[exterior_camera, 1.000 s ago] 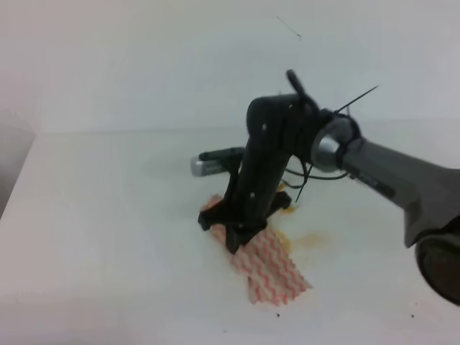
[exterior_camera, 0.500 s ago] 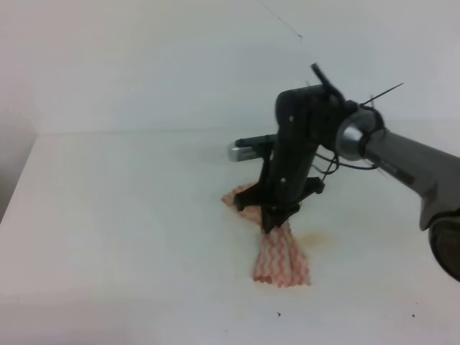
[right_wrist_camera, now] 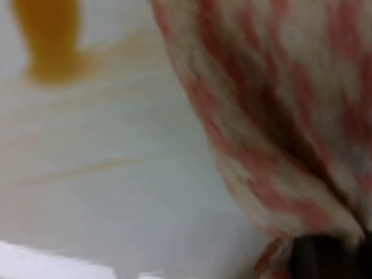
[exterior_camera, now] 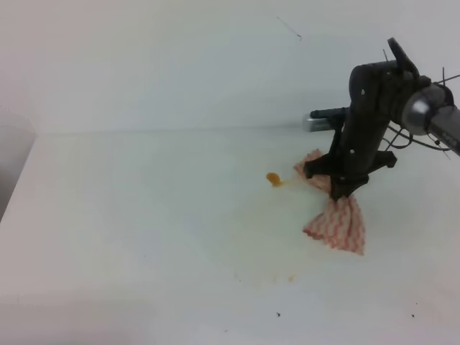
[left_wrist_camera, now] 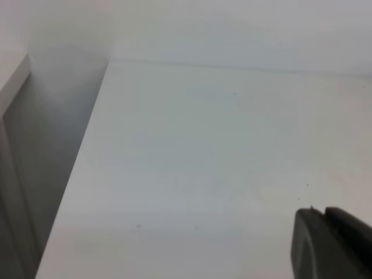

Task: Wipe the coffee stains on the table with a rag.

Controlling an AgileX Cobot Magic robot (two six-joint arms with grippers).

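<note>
The thin pink-and-white zigzag rag (exterior_camera: 336, 219) trails on the smooth white table (exterior_camera: 129, 215), pinched in the right gripper (exterior_camera: 340, 192)'s closed jaws. An orange-brown coffee stain (exterior_camera: 274, 178) sits left; sweep flat across it. Left gripper (left_wrist_camera: 331, 244)'s state is unclear.

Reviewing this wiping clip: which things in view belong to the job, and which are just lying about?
Part of the job:
- pink-red and white zigzag cloth rag, pinched by the shut right gripper
- small orange-brown coffee stain, left of the rag
- plain white tabletop

Just lying about:
- tiny dark specks near the front edge
- left gripper, away from the rag, state unclear
</note>
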